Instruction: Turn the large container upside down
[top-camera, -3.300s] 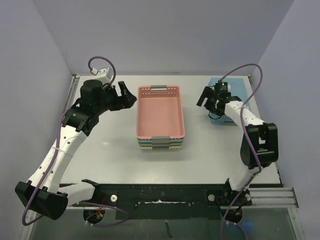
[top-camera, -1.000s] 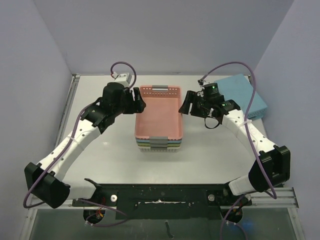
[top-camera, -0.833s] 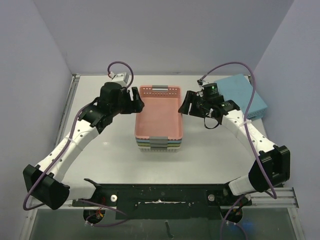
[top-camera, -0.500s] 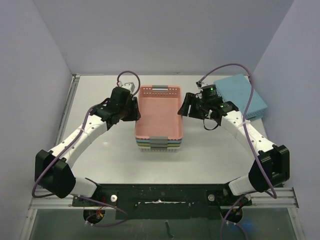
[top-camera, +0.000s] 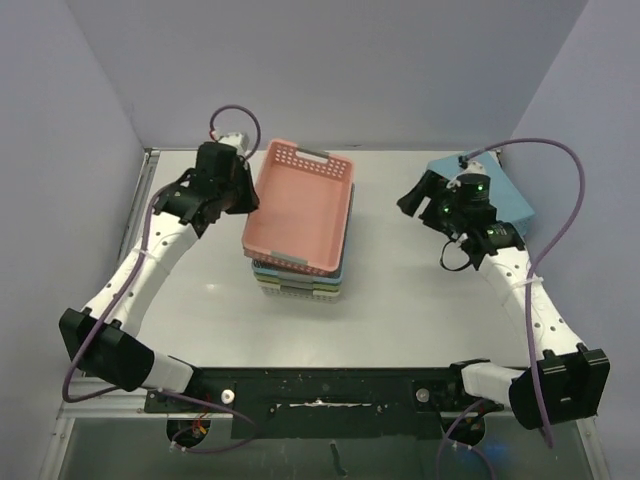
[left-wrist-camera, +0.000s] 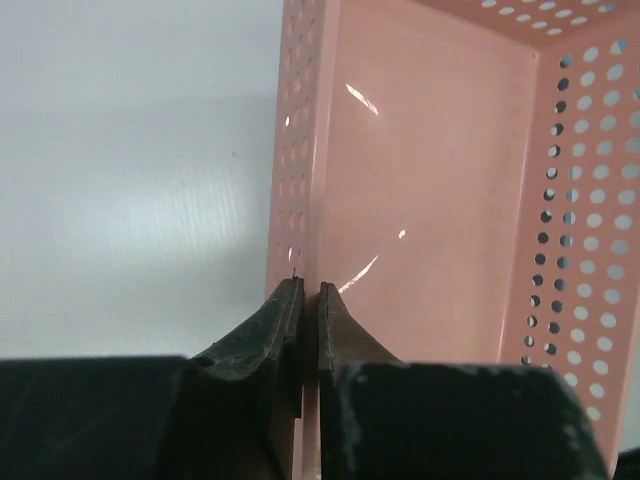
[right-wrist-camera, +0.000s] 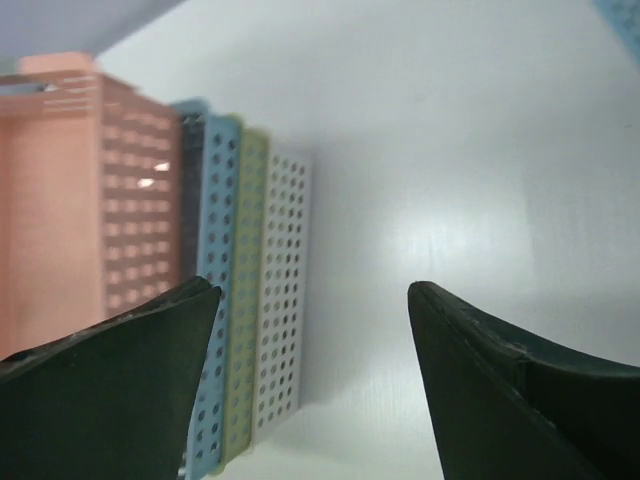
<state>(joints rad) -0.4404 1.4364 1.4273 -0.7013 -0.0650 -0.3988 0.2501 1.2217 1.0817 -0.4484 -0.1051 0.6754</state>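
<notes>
Nearest the arm bases the bare table (top-camera: 400, 320) is seen, and beyond it the stack of baskets (top-camera: 298, 285), whose blue, yellow-green and white perforated walls are shown edge-on in the right wrist view. On top of that stack the pink basket (top-camera: 300, 212) is held, its opening still turned upward. Its left long wall is pinched by the left gripper (left-wrist-camera: 308, 290), whose fingers are closed almost to touching with only the thin wall between them.

Half a second ago this basket lay flat and square on the stack. Now it appears to have been raised at the left wall and tipped toward the right, and the stack beneath has been dragged slightly leftward and skewed. The right gripper (top-camera: 414, 198), which was then close to the basket's right rim, has been drawn away to the right; its jaws are spread wide and nothing is held. Farthest off, just behind it, the blue container (top-camera: 508, 198) is seen.

The flip is judged to have been begun but not carried far: the basket must still be rolled fully over, apparently by the left arm alone.
</notes>
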